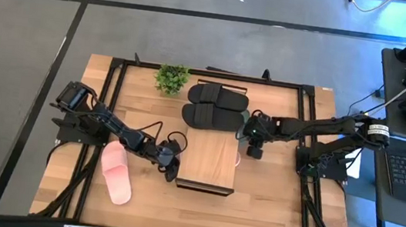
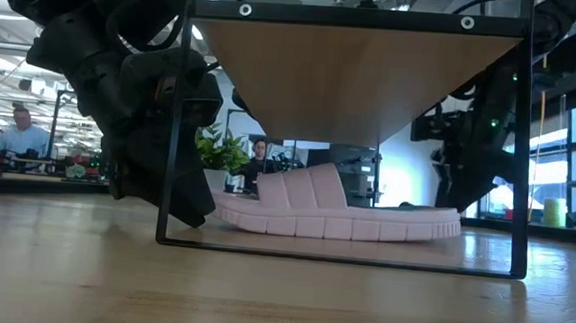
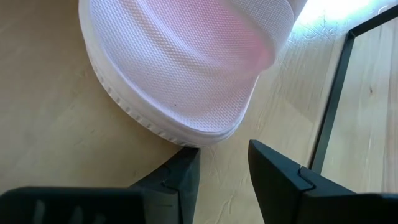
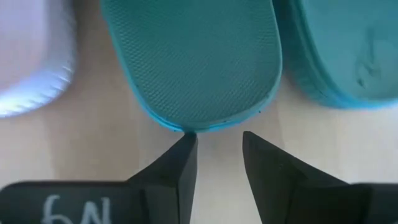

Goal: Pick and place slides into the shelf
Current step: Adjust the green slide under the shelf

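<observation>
Because foam slides are light, soft and compressible, grip the sole edge or the wide strap. One pale pink foam slide [image 1: 116, 173] lies on the wooden desk [image 1: 269, 207], left of the low plank-topped shelf [image 1: 209, 161]; another [image 2: 337, 214] lies under it. Left claw [image 3: 222, 174], fingers apart, holds nothing, just off a pink sole edge. Right claw [image 4: 219, 162], likewise apart and empty, faces the teal slide [image 4: 196, 59].
</observation>
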Robot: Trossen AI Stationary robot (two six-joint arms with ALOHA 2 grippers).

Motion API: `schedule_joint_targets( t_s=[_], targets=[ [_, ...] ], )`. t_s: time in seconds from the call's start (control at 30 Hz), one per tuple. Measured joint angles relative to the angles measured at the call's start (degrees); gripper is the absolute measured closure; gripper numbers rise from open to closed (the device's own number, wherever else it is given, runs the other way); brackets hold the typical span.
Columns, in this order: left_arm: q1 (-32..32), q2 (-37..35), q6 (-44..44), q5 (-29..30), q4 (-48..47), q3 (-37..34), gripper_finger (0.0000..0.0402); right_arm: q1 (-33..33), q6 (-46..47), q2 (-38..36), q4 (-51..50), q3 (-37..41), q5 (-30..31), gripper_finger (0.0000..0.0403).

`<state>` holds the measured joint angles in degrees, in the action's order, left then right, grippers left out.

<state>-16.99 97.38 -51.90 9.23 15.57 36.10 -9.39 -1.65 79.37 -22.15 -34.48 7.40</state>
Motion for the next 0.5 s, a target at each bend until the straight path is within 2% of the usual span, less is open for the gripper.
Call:
schedule_joint_targets(
  t_s=[0.13, 0.5],
  targets=[
    [-0.01, 0.00, 0.02, -0.06, -0.07, 0.00, 0.0274, 0.04, 0.00, 0.04, 1.28, 0.00, -0.62, 0.0273],
    [2.05, -0.03, -0.02, -0.71, -0.25, 0.02, 0.0274, 0.02, 3.98, -2.15, -3.50, 0.00, -1.27, 0.0273]
  ],
)
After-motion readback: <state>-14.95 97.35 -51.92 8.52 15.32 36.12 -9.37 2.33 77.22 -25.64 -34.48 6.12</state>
